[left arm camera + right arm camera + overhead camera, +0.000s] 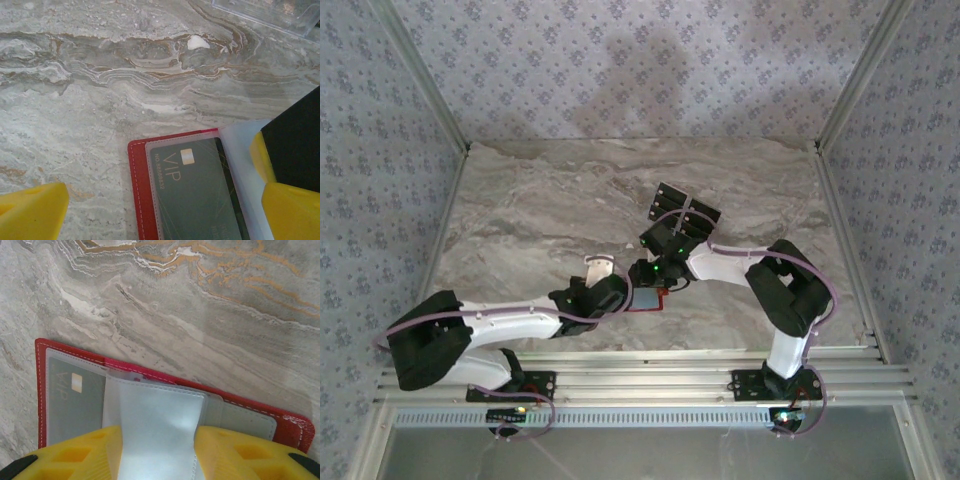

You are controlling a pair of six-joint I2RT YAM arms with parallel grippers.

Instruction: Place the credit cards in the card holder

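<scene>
Beneath right hand [156, 442], card holder [41, 400] lies open.

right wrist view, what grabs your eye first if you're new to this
The open red card holder lies on the marble table, with a VIP card in one pocket. Its clear sleeve stands between the right arm's yellow fingers.

Red card holder [139, 200], dark grey credit card [200, 195], yellow fingers [240, 455], grey tan-veined marble table [100, 100]
</scene>
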